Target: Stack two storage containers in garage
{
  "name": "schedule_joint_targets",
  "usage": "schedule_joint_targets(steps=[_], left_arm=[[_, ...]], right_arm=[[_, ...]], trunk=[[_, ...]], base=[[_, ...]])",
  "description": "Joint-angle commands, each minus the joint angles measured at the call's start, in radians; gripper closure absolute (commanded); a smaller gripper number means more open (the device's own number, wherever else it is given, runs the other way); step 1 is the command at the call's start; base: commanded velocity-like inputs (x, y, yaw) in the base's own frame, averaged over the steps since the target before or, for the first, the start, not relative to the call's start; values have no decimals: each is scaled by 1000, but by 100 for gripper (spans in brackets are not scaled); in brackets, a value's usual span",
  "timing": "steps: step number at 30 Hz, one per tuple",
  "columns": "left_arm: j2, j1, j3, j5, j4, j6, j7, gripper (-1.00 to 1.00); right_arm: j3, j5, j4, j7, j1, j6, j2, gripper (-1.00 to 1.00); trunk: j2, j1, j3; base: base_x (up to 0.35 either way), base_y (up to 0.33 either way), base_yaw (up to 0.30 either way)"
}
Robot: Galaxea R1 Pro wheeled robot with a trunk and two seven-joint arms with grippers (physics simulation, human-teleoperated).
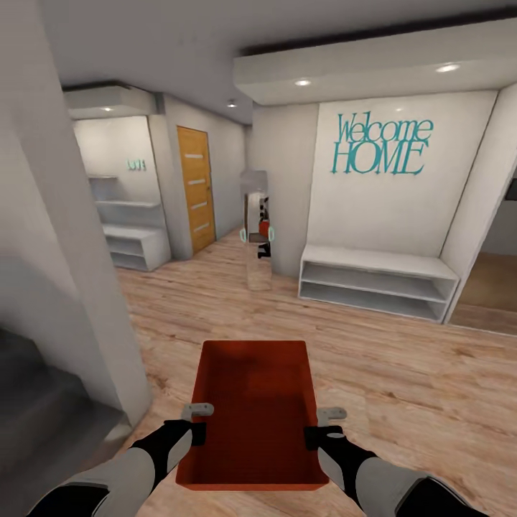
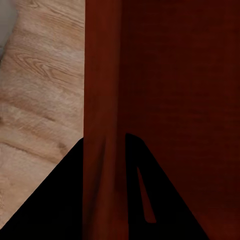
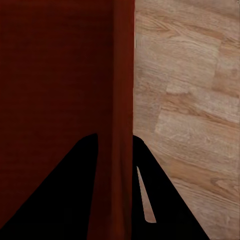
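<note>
I had one storage container (image 1: 253, 413) carried out in front of my trunk, level and open side up, above the light wood plank floor (image 1: 402, 380) of a hallway. I held it by its two long walls, one arm to each side, because a wide, shallow bin like this would tip if pinched from one wall alone; a matched grip on both sides kept it flat while the base rolled. The left gripper (image 1: 198, 424) was clamped over the container's left wall, one finger inside the bin and one outside, which the left wrist view confirmed: the red wall (image 2: 102, 100) ran straight between the two dark fingers (image 2: 55, 200). The right gripper (image 1: 322, 428) did the same on the right wall (image 3: 122, 100), its fingers (image 3: 165, 200) closed tight on either face of the plastic. Ahead stood a wall with teal "Welcome HOME" lettering (image 1: 380, 147), a white low shelf (image 1: 377, 281) beneath it, and a wooden door (image 1: 195, 188) further down on the left. I judged I was mid-transit, with the garage not yet reached.
</note>
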Motion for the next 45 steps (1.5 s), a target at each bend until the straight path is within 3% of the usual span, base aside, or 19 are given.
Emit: schedule_joint_targets(steps=[1, 45], left_arm=[[0, 0, 11, -7, -2, 6, 7, 100], [0, -1, 11, -7, -2, 6, 7, 100]], right_arm=[[13, -11, -1, 2, -1, -1, 3, 100], [13, -9, -1, 3, 0, -1, 3, 100]], trunk=[[-2, 1, -1], [-2, 1, -1]], base=[[322, 0, 269], [322, 0, 22]])
